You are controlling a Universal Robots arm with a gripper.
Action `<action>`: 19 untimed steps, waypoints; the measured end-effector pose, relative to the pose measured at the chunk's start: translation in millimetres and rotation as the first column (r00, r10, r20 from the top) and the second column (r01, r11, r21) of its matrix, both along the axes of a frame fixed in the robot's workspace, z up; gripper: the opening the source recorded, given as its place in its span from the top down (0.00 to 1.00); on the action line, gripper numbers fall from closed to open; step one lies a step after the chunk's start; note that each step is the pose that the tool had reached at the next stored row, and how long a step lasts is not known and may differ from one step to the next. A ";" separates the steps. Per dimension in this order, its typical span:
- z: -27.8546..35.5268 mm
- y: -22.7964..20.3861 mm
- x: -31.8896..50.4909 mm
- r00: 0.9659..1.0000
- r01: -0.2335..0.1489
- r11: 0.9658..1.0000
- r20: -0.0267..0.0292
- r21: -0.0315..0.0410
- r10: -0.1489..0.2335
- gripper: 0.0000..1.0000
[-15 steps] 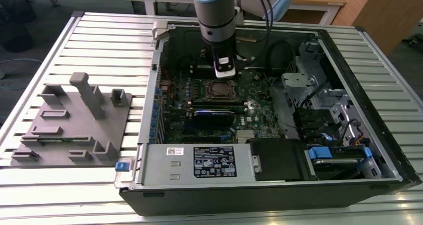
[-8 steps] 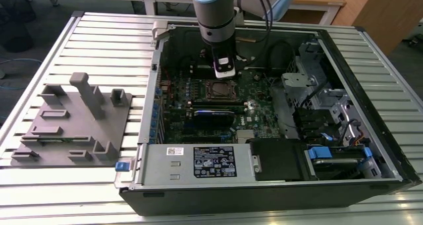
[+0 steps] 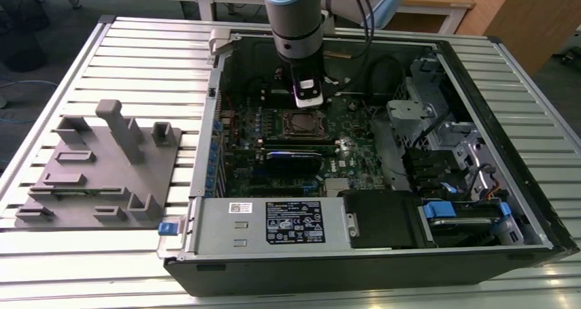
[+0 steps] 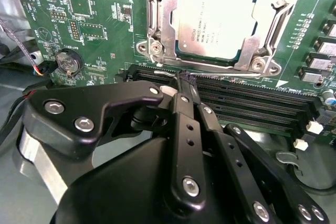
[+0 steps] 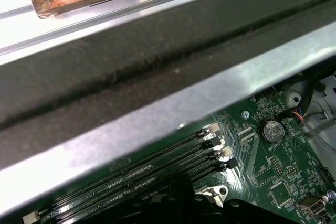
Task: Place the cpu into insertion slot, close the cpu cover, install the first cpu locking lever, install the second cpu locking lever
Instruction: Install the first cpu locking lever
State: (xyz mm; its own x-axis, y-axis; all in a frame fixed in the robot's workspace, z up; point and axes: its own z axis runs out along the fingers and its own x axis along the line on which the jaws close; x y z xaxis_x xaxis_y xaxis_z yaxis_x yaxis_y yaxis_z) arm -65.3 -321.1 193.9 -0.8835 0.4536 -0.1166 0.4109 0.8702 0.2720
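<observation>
Chip [image 4: 216, 22] seated in socket [image 4: 181, 51], metal frame [image 4: 157, 19] closed over it, claw [image 4: 185, 78] pinched together just beside the socket's edge

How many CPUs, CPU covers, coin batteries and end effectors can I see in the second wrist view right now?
cpu: 1
cpu cover: 1
coin battery: 1
end effector: 1
Total: 4
</observation>
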 end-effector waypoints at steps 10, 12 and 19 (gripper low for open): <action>-2.1 0.0 0.0 1.000 0.000 1.000 0.000 -0.022 0.000 0.89; -2.7 0.0 0.1 1.000 0.000 1.000 0.000 -0.024 0.000 0.89; 1.0 0.0 0.0 1.000 0.000 1.000 0.000 -0.025 0.000 0.89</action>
State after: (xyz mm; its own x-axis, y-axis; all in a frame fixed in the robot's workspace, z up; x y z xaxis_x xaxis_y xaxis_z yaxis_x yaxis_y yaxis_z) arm -65.3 -321.1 194.9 -0.8835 0.4506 -0.1278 0.4109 0.8766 0.2505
